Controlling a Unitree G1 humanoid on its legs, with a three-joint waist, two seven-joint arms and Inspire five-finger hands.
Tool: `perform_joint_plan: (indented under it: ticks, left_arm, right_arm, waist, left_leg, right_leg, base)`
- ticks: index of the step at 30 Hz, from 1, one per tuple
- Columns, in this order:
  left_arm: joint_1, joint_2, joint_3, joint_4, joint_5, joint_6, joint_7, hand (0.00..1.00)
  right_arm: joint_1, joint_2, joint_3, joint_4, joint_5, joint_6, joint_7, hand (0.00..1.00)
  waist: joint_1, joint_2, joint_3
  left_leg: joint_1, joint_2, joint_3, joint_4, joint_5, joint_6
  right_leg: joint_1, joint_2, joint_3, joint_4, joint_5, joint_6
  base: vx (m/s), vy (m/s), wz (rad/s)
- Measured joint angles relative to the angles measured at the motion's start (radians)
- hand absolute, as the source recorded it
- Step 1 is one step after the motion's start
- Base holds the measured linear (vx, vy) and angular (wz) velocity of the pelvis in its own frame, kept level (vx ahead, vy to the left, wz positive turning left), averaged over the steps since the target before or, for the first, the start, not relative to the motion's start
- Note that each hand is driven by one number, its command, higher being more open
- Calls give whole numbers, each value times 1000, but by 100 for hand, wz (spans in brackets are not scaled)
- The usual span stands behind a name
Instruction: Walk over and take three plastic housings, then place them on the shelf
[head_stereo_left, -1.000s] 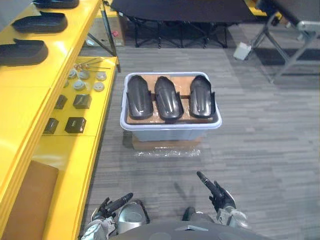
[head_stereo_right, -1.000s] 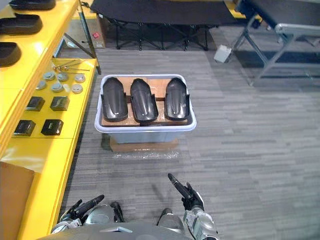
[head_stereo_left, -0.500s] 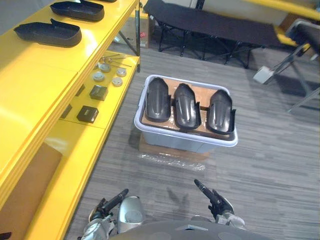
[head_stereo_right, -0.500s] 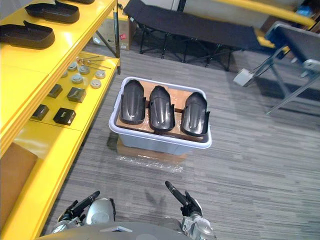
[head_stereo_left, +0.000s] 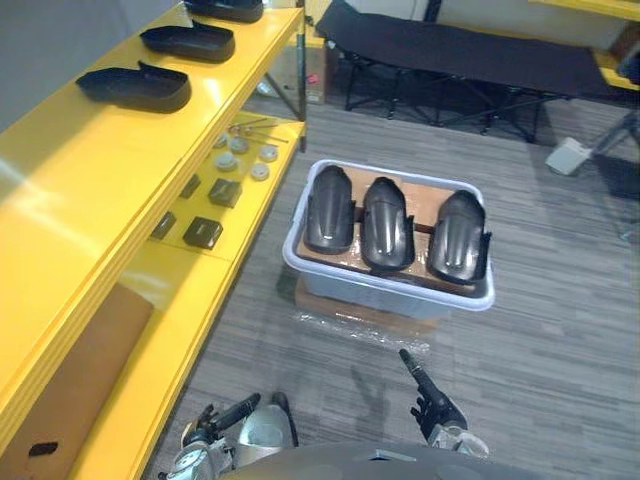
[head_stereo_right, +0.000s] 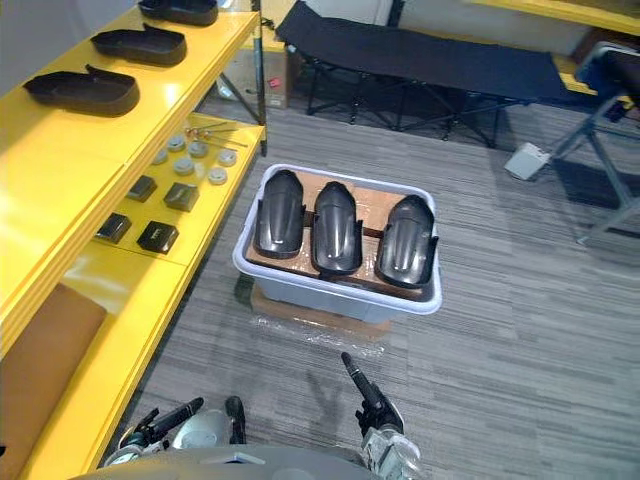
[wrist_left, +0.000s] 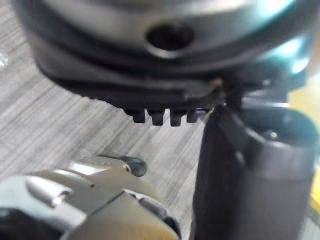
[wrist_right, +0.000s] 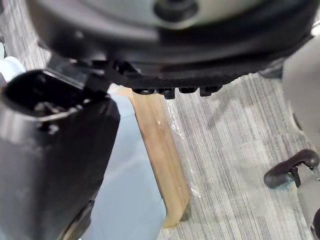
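Three black plastic housings lie side by side in a pale grey bin (head_stereo_left: 385, 292) on the floor ahead: the left housing (head_stereo_left: 329, 208), the middle housing (head_stereo_left: 386, 222) and the right housing (head_stereo_left: 460, 235). The bin stands on a cardboard base (wrist_right: 160, 150). A yellow shelf (head_stereo_left: 110, 170) runs along the left. My left hand (head_stereo_left: 228, 414) and right hand (head_stereo_left: 424, 384) hang low in front of me, well short of the bin, fingers straight and holding nothing.
More black housings (head_stereo_left: 135, 87) rest on the shelf's top board. Its lower board carries small black boxes (head_stereo_left: 203, 232), grey discs (head_stereo_left: 240, 158) and a brown cardboard sheet (head_stereo_left: 80, 370). A black folding cot (head_stereo_left: 470, 50) and a white box (head_stereo_left: 570, 155) stand beyond the bin.
The camera has swung and moved, so the whole picture has shifted: the shelf takes more of the left and the bin sits further right. Both hands keep their pose.
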Motion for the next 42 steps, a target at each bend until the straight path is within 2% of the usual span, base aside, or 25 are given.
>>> perform_joint_plan:
  ticks: [1, 3, 6, 8, 15, 16, 21, 24, 28, 32, 34, 42]
  left_arm:
    - [-3, -1, 0, 6, 0, 2, -4, 100]
    - [-7, -3, -1, 13, 3, 4, -11, 100]
    - [-8, 0, -11, 12, 3, 6, -23, 100]
    - [-6, 1, -30, 13, 4, 6, -28, 100]
    - [-11, 10, -72, 30, 7, 10, -33, 100]
    - [-47, 38, -108, 86, 10, 38, -15, 100]
    - [-47, 39, -108, 86, 9, 38, -19, 100]
    - [-34, 45, -108, 73, 7, 33, -68, 100]
    - [3, 61, -108, 35, -6, 28, -187, 100]
    - [22, 69, -109, 25, -27, 9, -299, 100]
    - [41, 72, -109, 13, -45, -2, -329, 100]
    - [48, 74, -109, 12, -44, -11, -336, 100]
  right_arm:
    - [9, 0, 6, 0, -2, 2, -2, 100]
    - [18, 0, 10, 0, -12, 10, -6, 100]
    - [25, -6, 20, 1, -24, 24, -11, 100]
    - [25, -19, 41, 0, -23, 24, -11, 100]
    - [27, -22, 36, 2, -24, 23, -1, 100]
    - [31, -7, 7, 50, -53, 22, 17, 100]
    - [31, -6, 7, 50, -51, 23, 19, 100]
    - [34, -6, 7, 45, -21, 38, 37, 100]
    - [47, -1, 6, 27, 87, 68, 66, 100]
    - [78, -2, -2, 8, 208, 103, 99, 100]
    - [78, -3, -3, 8, 226, 111, 107, 100]
    - [79, -3, -2, 12, 223, 121, 108, 100]
  waist:
    - [-1, 1, 0]
    - [-2, 4, 7]
    - [-1, 4, 5]
    - [-9, 12, 3]
    - [-23, 22, -9]
    - [-54, -8, -5]
    - [-54, -9, -5]
    - [-61, -10, -5]
    - [-84, -14, -5]
    - [-92, -18, -7]
    - [-101, -21, -7]
    - [-101, -28, -10]
  left_leg:
    - [13, -14, 3, -71, 42, 3]
    - [15, -27, 1, -123, 75, 7]
    - [15, -42, 3, -124, 83, 9]
    - [21, -45, -3, -125, 91, 6]
    - [12, -49, -35, -125, 94, 8]
    - [67, -56, -50, -125, 32, -14]
    - [67, -55, -49, -125, 29, -15]
    - [72, -44, -34, -125, 22, -14]
    - [82, -37, -20, -125, 15, -14]
    - [84, -32, -18, -125, 11, -14]
    - [87, -29, -21, -125, 11, -14]
    - [100, -29, -24, -125, 9, -22]
  right_leg:
    - [-15, 1, -2, -9, 0, 0]
    - [-30, 2, -5, -16, -7, -9]
    - [-25, -8, -4, -25, -34, -20]
    - [-22, -13, -4, -18, -49, -6]
    - [-20, 8, 43, -34, -54, -13]
    - [29, 33, 41, -43, -39, -29]
    - [28, 34, 44, -38, -38, -30]
    - [14, 38, 61, -19, -37, -32]
    - [6, 41, 82, 0, -36, -34]
    - [4, 44, 82, 16, -34, -36]
    - [4, 46, 81, 24, -33, -39]
    - [12, 46, 75, 25, -32, -40]
  base:
    - [-134, 59, -5]
    - [-124, 46, 1]
    - [-128, 44, 1]
    - [-145, 51, 6]
    - [-56, 41, 6]
    - [12, 15, 4]
    - [4, -2, -1]
    - [7, -5, -15]
    - [18, 3, -11]
    - [34, 2, -2]
    - [29, 1, 5]
    - [2, 1, 0]
